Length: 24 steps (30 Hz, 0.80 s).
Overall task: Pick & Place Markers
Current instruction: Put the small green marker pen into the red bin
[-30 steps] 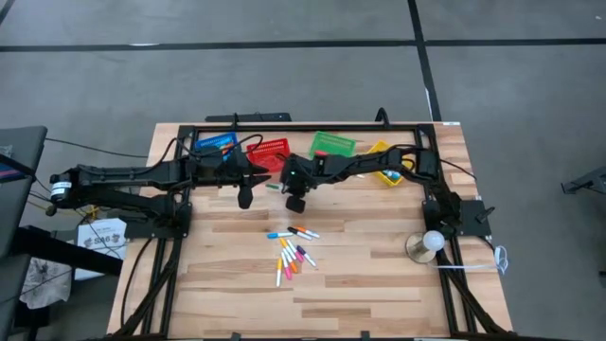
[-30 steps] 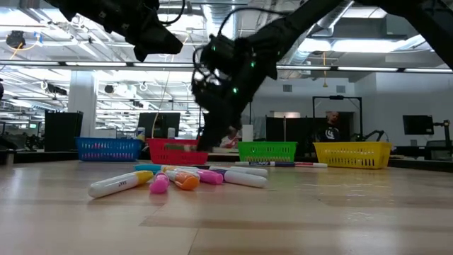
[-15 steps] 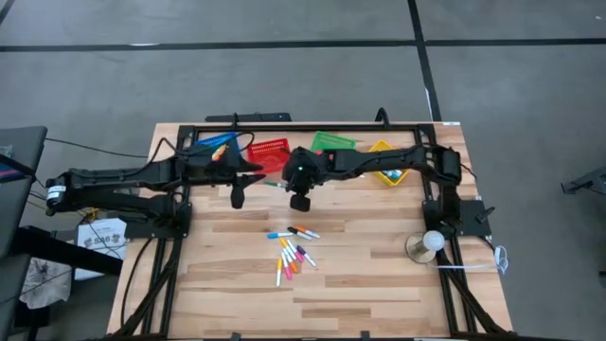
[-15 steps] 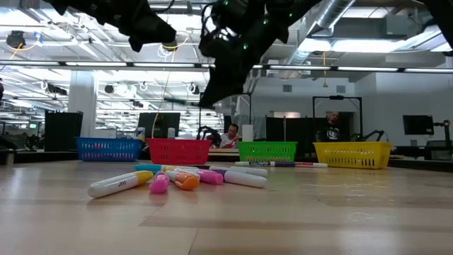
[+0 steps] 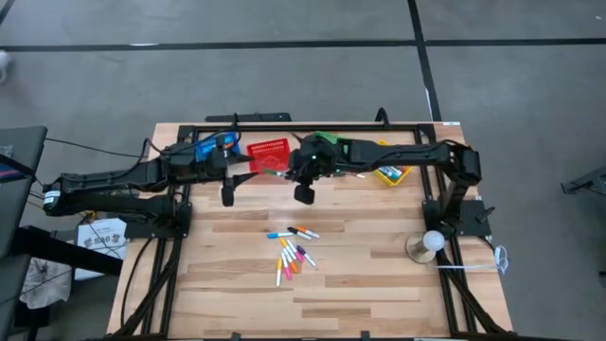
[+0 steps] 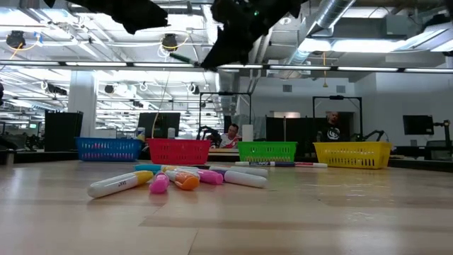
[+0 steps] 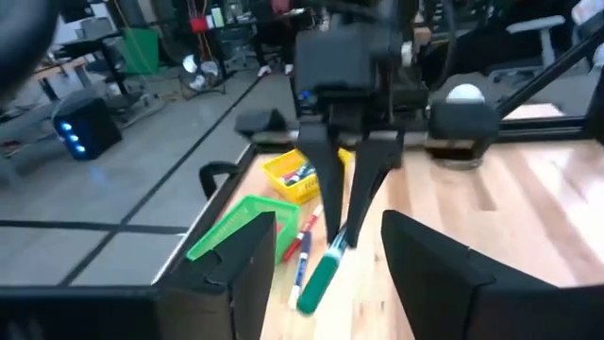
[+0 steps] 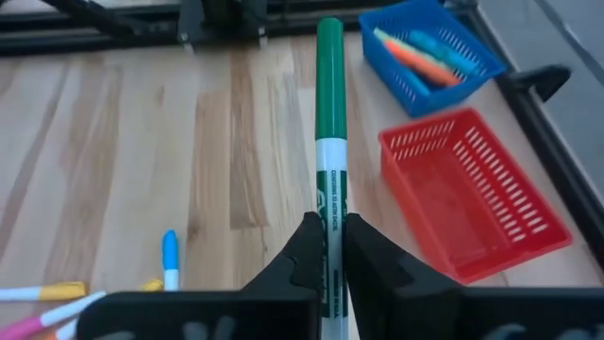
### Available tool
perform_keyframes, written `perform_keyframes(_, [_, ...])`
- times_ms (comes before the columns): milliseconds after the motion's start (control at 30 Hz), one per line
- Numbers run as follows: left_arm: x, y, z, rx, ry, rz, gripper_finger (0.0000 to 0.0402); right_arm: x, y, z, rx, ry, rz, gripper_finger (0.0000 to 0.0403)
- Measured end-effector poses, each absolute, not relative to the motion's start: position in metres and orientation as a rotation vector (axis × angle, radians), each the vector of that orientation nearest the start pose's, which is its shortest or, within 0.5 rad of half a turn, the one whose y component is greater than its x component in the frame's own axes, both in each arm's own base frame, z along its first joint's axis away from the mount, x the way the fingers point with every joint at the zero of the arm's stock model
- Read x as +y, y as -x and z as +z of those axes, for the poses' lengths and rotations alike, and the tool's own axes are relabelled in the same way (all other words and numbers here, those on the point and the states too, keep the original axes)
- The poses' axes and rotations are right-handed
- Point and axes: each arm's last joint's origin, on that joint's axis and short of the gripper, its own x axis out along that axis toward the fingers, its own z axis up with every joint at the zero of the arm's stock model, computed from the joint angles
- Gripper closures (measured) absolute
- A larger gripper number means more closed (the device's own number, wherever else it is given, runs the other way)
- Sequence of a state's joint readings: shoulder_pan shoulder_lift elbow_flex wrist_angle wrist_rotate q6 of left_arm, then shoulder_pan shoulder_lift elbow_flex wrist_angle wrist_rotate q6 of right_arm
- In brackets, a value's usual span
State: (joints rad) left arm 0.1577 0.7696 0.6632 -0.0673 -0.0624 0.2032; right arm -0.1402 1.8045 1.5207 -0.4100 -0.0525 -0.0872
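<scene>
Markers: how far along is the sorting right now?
Done: a few markers lie in the blue basket and the yellow basket. In hand: the right pincer is shut on a green marker; the left pincer is open. Left: the pile of markers mid-table; the red basket is empty.

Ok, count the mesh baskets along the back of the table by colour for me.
Blue basket: 1
Red basket: 1
Green basket: 1
Yellow basket: 1
Total: 4
</scene>
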Motion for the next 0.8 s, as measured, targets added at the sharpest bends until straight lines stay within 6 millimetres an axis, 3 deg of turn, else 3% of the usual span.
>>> perform_keyframes(800, [0.031,-0.175,0.31,0.131,-0.103,0.274,0.0203,-0.042,-0.389,0.329,0.537,0.008,-0.049,0.0388])
